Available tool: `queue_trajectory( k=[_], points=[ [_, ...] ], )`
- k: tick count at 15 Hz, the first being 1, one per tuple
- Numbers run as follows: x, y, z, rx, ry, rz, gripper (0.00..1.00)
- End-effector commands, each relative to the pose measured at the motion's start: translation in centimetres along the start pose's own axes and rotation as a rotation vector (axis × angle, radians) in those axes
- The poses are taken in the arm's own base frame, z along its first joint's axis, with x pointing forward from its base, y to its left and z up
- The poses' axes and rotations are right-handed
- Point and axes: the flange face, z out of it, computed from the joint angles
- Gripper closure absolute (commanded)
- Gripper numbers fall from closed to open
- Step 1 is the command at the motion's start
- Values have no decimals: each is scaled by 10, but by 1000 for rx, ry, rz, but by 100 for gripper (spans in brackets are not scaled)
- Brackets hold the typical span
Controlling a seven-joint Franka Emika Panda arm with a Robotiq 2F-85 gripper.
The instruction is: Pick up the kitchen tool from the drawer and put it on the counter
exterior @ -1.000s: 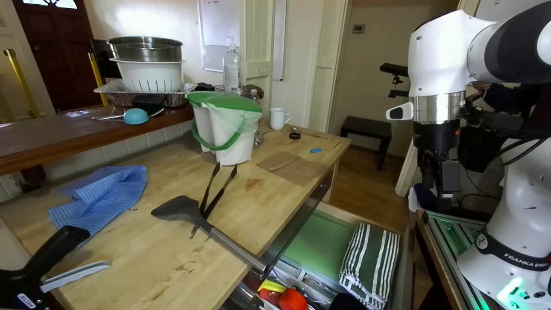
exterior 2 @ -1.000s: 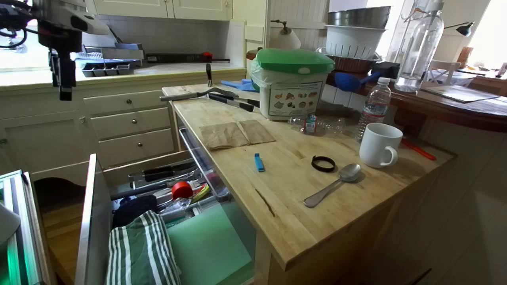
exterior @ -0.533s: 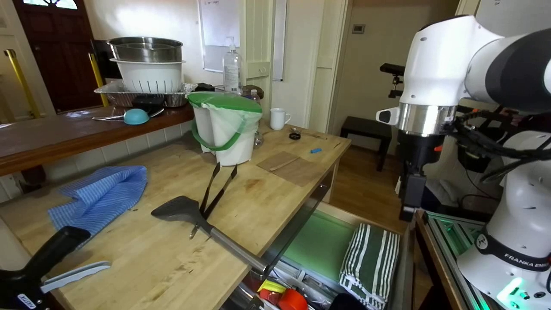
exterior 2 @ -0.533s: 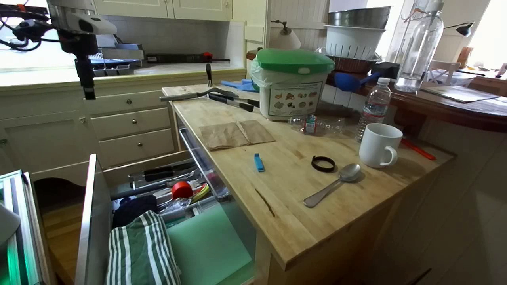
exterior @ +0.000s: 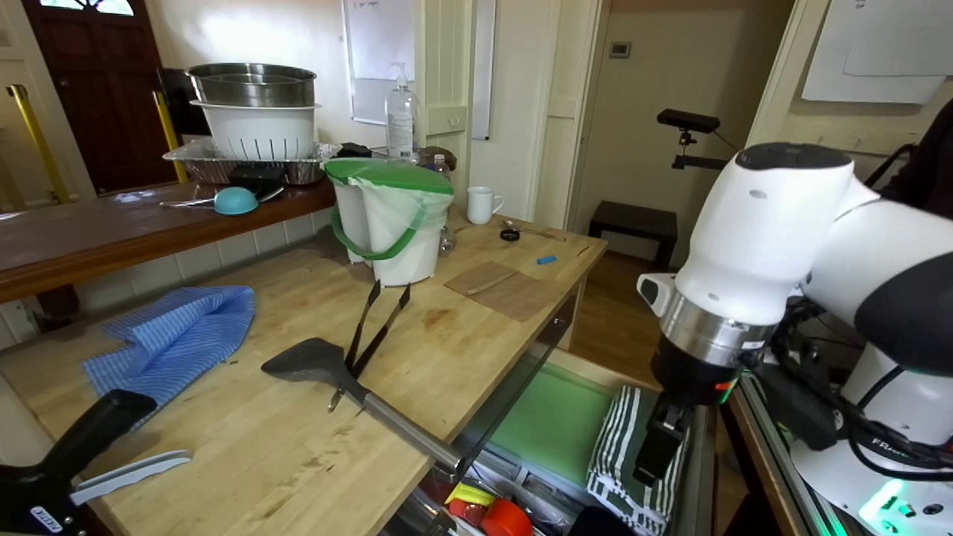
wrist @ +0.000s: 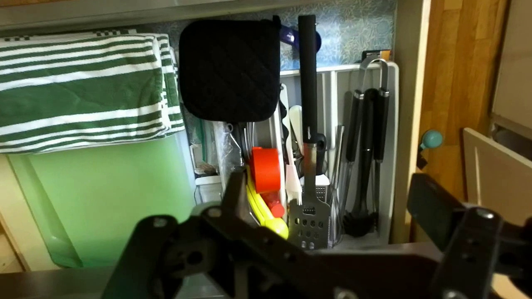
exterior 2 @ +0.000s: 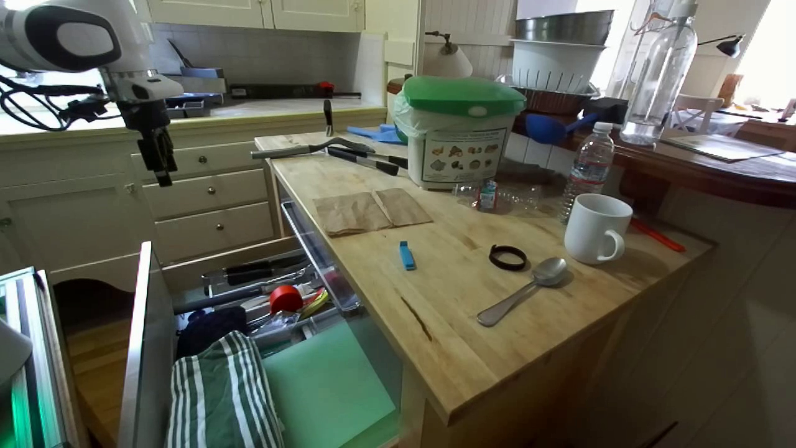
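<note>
**Wide-spread fingers above a cluttered drawer**

The end effector hangs above the drawer, its fingers well apart and holding nothing. The kitchen tool, judged to be the long black-handled one with slots in its head, lies below and between the fingers, its handle reaching away over the rim of the tray.

A straight drop looks risky: in the wrist view one finger lines up with the drawer's side wall and the other comes close to the red cup, so either could strike first. The tongs also lie between the fingers and might be gathered in. The black pot holder, just beside the handle, could snag. Gripped near one end, so long a tool would probably swing.

Across from the end effector runs the edge of the surface; a wide spatula juts past it and could be knocked off. Freer room lies over the flat green liner and, on the surface, around the blue clip.
</note>
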Motion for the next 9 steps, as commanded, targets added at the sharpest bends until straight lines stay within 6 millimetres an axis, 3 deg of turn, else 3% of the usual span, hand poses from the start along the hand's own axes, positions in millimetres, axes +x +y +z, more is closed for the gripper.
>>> queue_trajectory(
  k=[1, 5, 7, 8, 9],
  points=[
    [5, 9, 73, -62, -73, 56, 0],
    [5, 32, 144, -153, -141, 92, 0],
    [5, 35, 164, -253, -147, 78, 0],
    [8, 40, 143, -197, -140, 73, 0],
    [6, 42, 154, -218, -149, 74, 0]
  ],
)
